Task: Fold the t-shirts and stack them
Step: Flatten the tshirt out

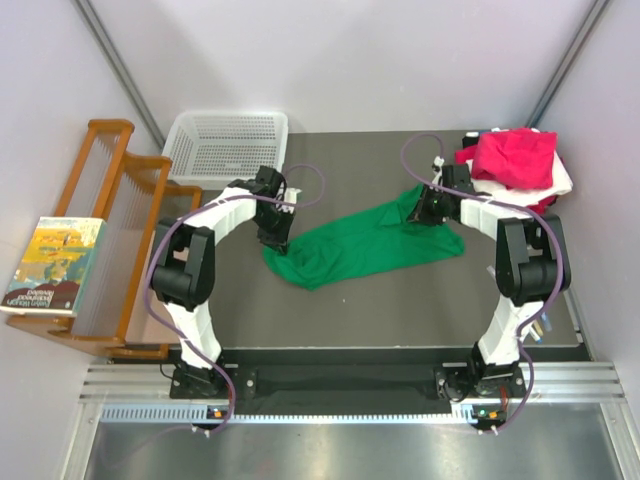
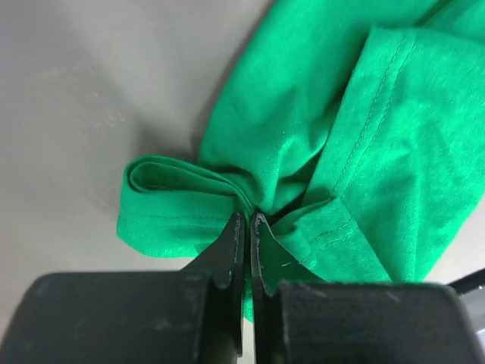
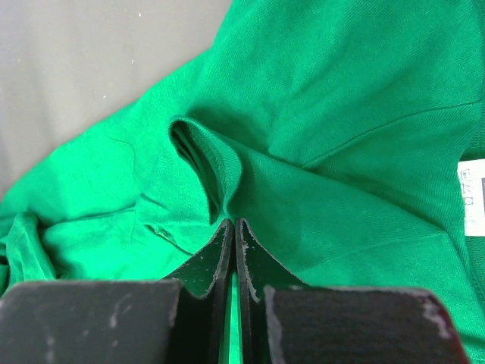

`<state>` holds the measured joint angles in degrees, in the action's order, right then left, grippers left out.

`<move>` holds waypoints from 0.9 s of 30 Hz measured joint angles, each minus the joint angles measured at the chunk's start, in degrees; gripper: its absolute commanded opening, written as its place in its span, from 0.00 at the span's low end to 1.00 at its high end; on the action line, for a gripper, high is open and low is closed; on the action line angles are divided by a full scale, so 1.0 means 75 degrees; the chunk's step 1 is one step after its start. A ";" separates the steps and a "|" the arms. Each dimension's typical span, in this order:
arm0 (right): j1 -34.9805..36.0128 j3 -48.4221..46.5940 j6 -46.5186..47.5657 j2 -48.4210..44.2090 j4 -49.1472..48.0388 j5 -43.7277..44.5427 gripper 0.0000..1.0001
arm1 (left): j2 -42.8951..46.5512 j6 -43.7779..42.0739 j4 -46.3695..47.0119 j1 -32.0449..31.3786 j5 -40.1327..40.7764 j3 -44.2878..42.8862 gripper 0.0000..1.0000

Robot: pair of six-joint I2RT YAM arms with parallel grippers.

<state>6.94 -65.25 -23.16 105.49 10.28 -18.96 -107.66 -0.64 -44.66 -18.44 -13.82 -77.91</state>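
Top cam shows the green shirt lying on the table between my two arms, bunched into a long strip. Its long axis runs diagonally, from the near-left end by my left gripper to the far-right end by my right gripper. That view can't show what my fingers are doing though, they're too small and dark in it.

The wrist cams sort that out. The left one shows my jaws pinched together on a folded bit of hem with the stitching visible. The right one shows them pinched on a raised ridge of fabric. So both are clamped on the green shirt, one at each end.

The right wrist cam also catches a white label at the frame edge, cut off, can't read it.

Only the top view shows the pile of other shirts at the far-right corner: pink on top, white under it, a bit of red mostly hidden. The white basket sits far left, well apart from the shirt.

Which part is sleeve or collar, I can't tell.
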 measured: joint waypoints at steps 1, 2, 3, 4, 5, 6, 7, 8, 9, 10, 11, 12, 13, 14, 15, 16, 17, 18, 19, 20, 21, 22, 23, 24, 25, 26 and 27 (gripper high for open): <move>0.0000 0.0000 -0.0006 -0.0006 0.0000 -0.0003 0.00 | -0.0015 0.0009 -0.0058 0.0003 -0.0015 0.0000 0.00; 0.0000 0.0000 -0.0009 -0.0017 0.0003 -0.0006 0.00 | -0.0015 0.0012 -0.0105 0.0017 -0.0012 -0.0003 0.00; 0.0000 0.0000 -0.0029 -0.0035 -0.0003 -0.0009 0.00 | -0.0015 0.0015 -0.0163 0.0032 -0.0009 -0.0032 0.00; 0.0000 0.0000 -0.0052 -0.0061 0.0000 -0.0009 0.00 | -0.0015 0.0061 -0.0286 0.0064 -0.0012 -0.0134 0.00; -0.0003 0.0000 -0.0067 -0.0102 -0.0003 -0.0006 0.00 | -0.0015 0.0099 -0.0364 0.0114 -0.0015 -0.0277 0.00; -0.0009 0.0000 -0.0090 -0.0166 -0.0003 -0.0003 0.00 | -0.0012 0.0128 -0.0478 0.0192 -0.0020 -0.0516 0.00; -0.0015 0.0000 -0.0125 -0.0227 -0.0003 0.0003 0.00 | -0.0012 0.0152 -0.0574 0.0300 -0.0035 -0.0828 0.00; -0.0023 -0.0003 -0.0146 -0.0321 -0.0003 0.0003 0.00 | -0.0012 0.0169 -0.0673 0.0423 -0.0032 -0.1227 0.00; -0.0044 -0.0020 -0.0181 -0.0408 0.0006 -0.0020 0.00 | -0.0012 0.0189 -0.0801 0.0551 -0.0015 -0.1725 0.00; -0.0058 -0.0067 -0.0207 -0.0507 0.0029 -0.0026 0.00 | -0.0012 0.0216 -0.0906 0.0664 0.0000 -0.2273 0.00; -0.0085 -0.0131 -0.0251 -0.0606 0.0032 -0.0029 0.00 | -0.0009 0.0227 -0.0973 0.0761 0.0000 -0.2838 0.00; -0.0102 -0.0219 -0.0271 -0.0726 0.0047 -0.0047 0.00 | 0.0003 0.0245 -0.1058 0.0833 0.0012 -0.3325 0.00; -0.0114 -0.0291 -0.0300 -0.0877 0.0041 -0.0047 0.00 | 0.0020 0.0262 -0.1072 0.0909 0.0020 -0.3928 0.00; -0.0117 -0.0358 -0.0326 -0.1070 0.0050 -0.0047 0.00 | 0.0105 0.0271 -0.1032 0.0953 0.0026 -0.4328 0.00; -0.0117 -0.0431 -0.0347 -0.1294 0.0064 -0.0047 0.00 | 0.0219 0.0274 -0.1014 0.0968 0.0029 -0.4540 0.00; -0.0117 -0.0481 -0.0361 -0.1504 0.0064 -0.0047 0.00 | 0.0408 0.0274 -0.1014 0.0968 0.0029 -0.4695 0.00; -0.0117 -0.0562 -0.0385 -0.1775 0.0087 -0.0050 0.00 | 0.0635 0.0274 -0.1020 0.0953 0.0026 -0.4753 0.00; -0.0128 -0.0638 -0.0402 -0.2063 0.0090 -0.0052 0.00 | 0.0863 0.0271 -0.1035 0.0941 0.0023 -0.4759 0.00; -0.0128 -0.0729 -0.0408 -0.2361 0.0087 -0.0050 0.00 | 0.1102 0.0268 -0.1075 0.0924 0.0029 -0.4759 0.00; -0.0143 -0.0810 -0.0428 -0.2675 0.0090 -0.0052 0.00 | 0.1274 0.0265 -0.1093 0.0909 0.0026 -0.4753 0.00; -0.0152 -0.0860 -0.0458 -0.2935 0.0087 -0.0050 0.00 | 0.1448 0.0259 -0.1087 0.0895 0.0023 -0.4709 0.00; -0.0169 -0.0924 -0.0481 -0.3302 0.0096 -0.0047 0.00 | 0.1655 0.0224 -0.1084 0.0886 0.0003 -0.4610 0.00; -0.0198 -0.0962 -0.0490 -0.3558 0.0117 -0.0047 0.00 | 0.1877 0.0172 -0.1084 0.0886 -0.0038 -0.4462 0.00; -0.0227 -0.1014 -0.0516 -0.3856 0.0143 -0.0052 0.00 | 0.2052 0.0111 -0.1072 0.0886 -0.0073 -0.4284 0.01; -0.0268 -0.1078 -0.0525 -0.4112 0.0178 -0.0055 0.00 | 0.2308 0.0032 -0.1052 0.0889 -0.0157 -0.3981 0.06; -0.0335 -0.1151 -0.0533 -0.4351 0.0219 -0.0082 0.00 | 0.2605 -0.0067 -0.1040 0.0895 -0.0280 -0.3558 0.24; -0.0405 -0.1224 -0.0536 -0.4552 0.0274 -0.0111 0.00 | 0.2841 -0.0181 -0.1090 0.0895 -0.0399 -0.3171 0.34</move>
<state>3.90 -74.43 -27.18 71.35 12.34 -19.79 -86.35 -2.00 -52.84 -11.73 -16.82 -101.69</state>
